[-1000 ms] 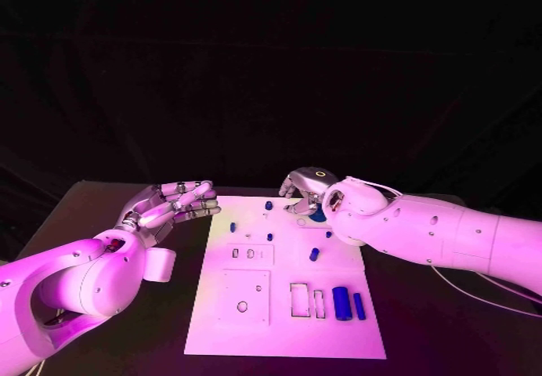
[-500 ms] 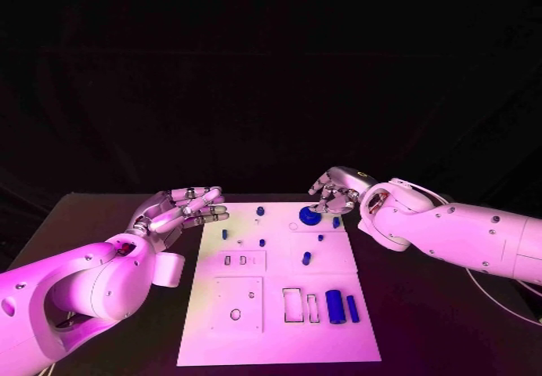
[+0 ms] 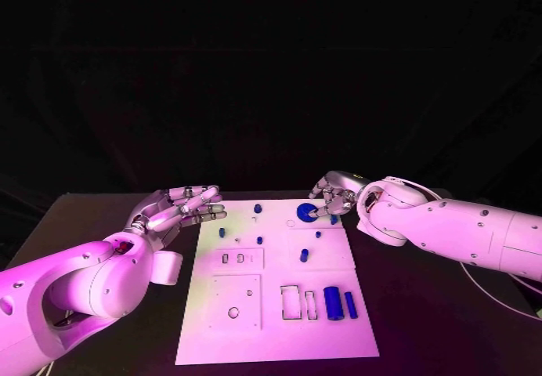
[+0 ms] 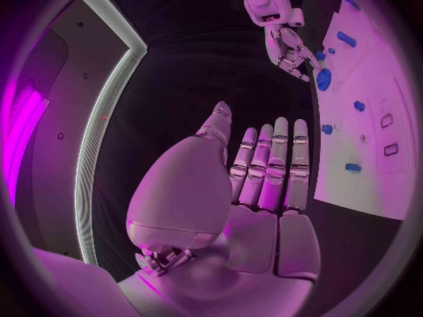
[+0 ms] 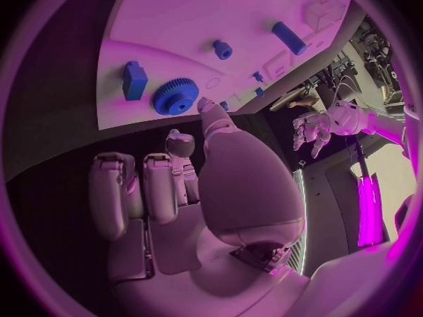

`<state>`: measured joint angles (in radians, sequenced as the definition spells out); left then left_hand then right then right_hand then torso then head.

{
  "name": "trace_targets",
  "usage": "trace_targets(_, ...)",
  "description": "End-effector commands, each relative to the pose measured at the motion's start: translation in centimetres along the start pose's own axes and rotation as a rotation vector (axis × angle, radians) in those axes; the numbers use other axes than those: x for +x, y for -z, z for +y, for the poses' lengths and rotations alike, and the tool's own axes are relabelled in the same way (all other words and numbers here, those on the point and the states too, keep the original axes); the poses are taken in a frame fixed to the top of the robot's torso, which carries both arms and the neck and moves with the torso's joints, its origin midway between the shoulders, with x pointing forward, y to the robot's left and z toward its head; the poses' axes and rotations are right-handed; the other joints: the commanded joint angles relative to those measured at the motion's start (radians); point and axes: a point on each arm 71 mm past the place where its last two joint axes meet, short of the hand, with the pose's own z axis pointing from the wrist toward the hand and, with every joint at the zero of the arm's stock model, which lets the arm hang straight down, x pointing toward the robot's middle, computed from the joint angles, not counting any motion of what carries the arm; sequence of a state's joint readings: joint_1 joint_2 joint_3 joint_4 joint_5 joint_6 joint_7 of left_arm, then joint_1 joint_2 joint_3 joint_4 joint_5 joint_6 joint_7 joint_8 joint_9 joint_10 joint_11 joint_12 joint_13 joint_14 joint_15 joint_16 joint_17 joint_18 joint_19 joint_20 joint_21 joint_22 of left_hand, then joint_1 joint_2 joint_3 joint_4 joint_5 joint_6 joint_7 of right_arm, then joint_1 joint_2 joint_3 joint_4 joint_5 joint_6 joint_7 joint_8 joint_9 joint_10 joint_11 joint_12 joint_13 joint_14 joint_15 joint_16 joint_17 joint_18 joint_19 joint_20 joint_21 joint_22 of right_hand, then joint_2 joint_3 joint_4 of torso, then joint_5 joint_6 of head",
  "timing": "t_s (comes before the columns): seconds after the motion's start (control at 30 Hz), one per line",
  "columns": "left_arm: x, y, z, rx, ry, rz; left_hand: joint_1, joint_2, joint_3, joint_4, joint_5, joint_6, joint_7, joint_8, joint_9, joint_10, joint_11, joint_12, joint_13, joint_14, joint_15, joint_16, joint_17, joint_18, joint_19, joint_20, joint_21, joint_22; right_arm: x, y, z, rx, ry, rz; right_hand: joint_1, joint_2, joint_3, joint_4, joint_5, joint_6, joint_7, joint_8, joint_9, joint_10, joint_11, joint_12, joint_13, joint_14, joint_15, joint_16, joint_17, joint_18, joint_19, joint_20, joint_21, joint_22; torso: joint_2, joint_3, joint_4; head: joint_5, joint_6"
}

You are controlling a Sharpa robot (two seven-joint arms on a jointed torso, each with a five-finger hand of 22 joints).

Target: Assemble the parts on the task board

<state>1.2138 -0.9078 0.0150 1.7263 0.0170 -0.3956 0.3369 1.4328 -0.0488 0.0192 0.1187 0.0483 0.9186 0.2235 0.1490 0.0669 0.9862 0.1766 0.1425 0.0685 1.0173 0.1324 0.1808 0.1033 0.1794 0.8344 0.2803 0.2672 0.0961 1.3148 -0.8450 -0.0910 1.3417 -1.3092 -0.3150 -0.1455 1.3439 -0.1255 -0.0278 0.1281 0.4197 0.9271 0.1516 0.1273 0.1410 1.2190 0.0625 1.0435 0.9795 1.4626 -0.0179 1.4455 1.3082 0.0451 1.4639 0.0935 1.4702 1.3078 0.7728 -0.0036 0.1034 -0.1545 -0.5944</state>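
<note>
2 hands: my left hand hovers beside the task board's far left corner, holding nothing; my right hand is at the far right corner.
Left fingers: spread out straight, side by side, palm open; the left wrist view shows this plainly.
Right fingers: from the head view I cannot tell whether they touch the gear; the right wrist view shows them curled in with nothing between them, the thumb tip just short of the gear.
Gear: a round blue toothed wheel with a hole in the middle, lying flat on the board near its far right corner; its teeth are clear from the right wrist, not from the head.
Block: a small blue upright piece just beside the gear, near the board's edge.
Other parts: a thick blue cylinder and a thinner blue bar lie side by side toward the near right of the board; small blue pegs are scattered over the far half.
Task board: white, flat on the dark tabletop, between my 2 arms.
</note>
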Motion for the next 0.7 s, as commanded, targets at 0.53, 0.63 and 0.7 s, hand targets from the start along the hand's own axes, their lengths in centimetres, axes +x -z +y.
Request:
trace_targets(0.53,0.1,-0.04,-0.1,0.007,0.001,0.019,0.003,0.006,-0.003,-0.003,0.003,-0.003,-0.002,-0.005,0.0,-0.006,0.001,-0.005,-0.001,0.0,0.008,-0.008,0.0,0.005,0.006,0.001,-0.005,-0.002,1.06,-0.91,-0.13,0.046,0.06,0.041,0.046,0.021,-0.006,0.013,0.007,0.006,-0.002,0.028,0.011,0.109,0.001,0.221,0.234,0.08,0.009,0.06,0.128,-0.026,0.056,0.006,0.047,0.194,-0.002,0.0,0.0003,-0.007,-0.012)
trace_targets(0.63,0.09,-0.04,-0.1,0.007,0.001,0.019,0.003,0.006,-0.003,-0.003,0.003,-0.003,-0.002,-0.005,0.0,-0.006,0.001,-0.005,-0.001,0.0,0.008,-0.008,0.0,0.005,0.006,0.001,-0.005,-0.002,1.26,-1.01,0.0,0.045,0.062,0.049,0.048,0.023,-0.006,0.014,0.007,0.009,-0.003,0.03,0.012,0.113,0.001,0.23,0.243,0.08,0.009,0.063,0.133,-0.026,0.057,0.006,0.049,0.196,-0.002,-0.0001,0.0005,-0.006,-0.014)
trace_targets(0.7,0.09,-0.04,-0.1,0.007,0.001,0.019,0.003,0.006,-0.003,-0.003,0.003,-0.003,-0.002,-0.005,0.0,-0.006,0.001,-0.005,-0.001,0.0,0.008,-0.008,0.0,0.005,0.006,0.001,-0.005,-0.002,1.4,-1.05,0.09,0.043,0.063,0.054,0.048,0.023,-0.006,0.014,0.006,0.01,-0.003,0.031,0.012,0.115,0.001,0.233,0.247,0.081,0.009,0.065,0.137,-0.027,0.059,0.006,0.051,0.198,-0.001,-0.0003,0.0003,-0.007,-0.017)
